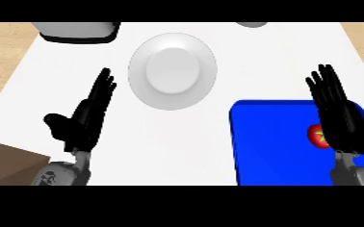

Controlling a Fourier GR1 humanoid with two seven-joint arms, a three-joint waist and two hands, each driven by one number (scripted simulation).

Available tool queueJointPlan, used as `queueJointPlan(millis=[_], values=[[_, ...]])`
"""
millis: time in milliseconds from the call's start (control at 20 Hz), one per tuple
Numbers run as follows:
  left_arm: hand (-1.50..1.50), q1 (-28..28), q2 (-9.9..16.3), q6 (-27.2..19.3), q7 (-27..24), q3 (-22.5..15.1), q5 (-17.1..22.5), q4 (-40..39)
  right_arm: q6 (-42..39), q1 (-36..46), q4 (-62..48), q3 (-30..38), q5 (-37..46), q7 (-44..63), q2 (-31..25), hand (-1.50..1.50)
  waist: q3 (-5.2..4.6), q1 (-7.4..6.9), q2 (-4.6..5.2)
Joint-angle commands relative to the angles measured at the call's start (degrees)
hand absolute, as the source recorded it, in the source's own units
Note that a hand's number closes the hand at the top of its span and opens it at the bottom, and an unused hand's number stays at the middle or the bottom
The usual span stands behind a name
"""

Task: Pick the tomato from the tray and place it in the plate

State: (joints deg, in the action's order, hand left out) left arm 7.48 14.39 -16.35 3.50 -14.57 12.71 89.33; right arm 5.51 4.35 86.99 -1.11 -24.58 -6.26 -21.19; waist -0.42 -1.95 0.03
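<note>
Looking down from the head view, the white surface (pixel 213 149) filled most of the frame, with wooden edges showing at the upper left and upper right corners.

Near the upper middle lay the white plate (pixel 172 70), bare and standing well apart from everything else. At the lower right sat the blue tray (pixel 274 146), running out of the frame's right edge. The tomato (pixel 316 135) lay in the tray close to that right edge, red with a green stalk patch; only its left part showed, because the right hand (pixel 337 118) stood over the rest of it.

That right hand rose from the lower right with its fingers straight and slightly spread, pointing toward the top of the frame. It overlapped the tomato in the picture, yet nothing was curled round the fruit; whether it touched the tomato could not be told.

The left hand (pixel 85 115) showed at the left of the frame, fingers straight and held close together, slanting toward the upper right, thumb stuck out to the left. It held nothing and lay beside the plate's lower left, apart from it.

A white, dark-rimmed appliance (pixel 77 31) sat at the upper left, cut by the frame's edge. A small grey object (pixel 251 24) peeked in at the top, right of centre. A brown box corner (pixel 20 166) intruded at the lower left, beside the left forearm.

Between tray and plate the surface lay open.
</note>
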Motion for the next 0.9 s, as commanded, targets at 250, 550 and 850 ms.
queueJointPlan(millis=[250,550,850], values=[[0.00,9.6,11.7,6.6,-1.8,7.2,-2.7,2.0,-8.4,16.6,-6.1,-7.9,5.3,-1.1,0.7,1.50,0.49,-0.60,0.56],[0.00,6.7,11.0,8.1,-0.6,7.2,-0.4,1.9,17.4,7.9,-13.4,-14.1,30.0,3.7,3.2,-1.50,0.45,0.95,0.26],[0.00,5.9,11.8,10.5,0.9,9.7,0.6,3.5,18.6,5.3,-12.0,-7.5,22.6,-8.7,9.4,-1.50,0.45,1.82,-0.06]])
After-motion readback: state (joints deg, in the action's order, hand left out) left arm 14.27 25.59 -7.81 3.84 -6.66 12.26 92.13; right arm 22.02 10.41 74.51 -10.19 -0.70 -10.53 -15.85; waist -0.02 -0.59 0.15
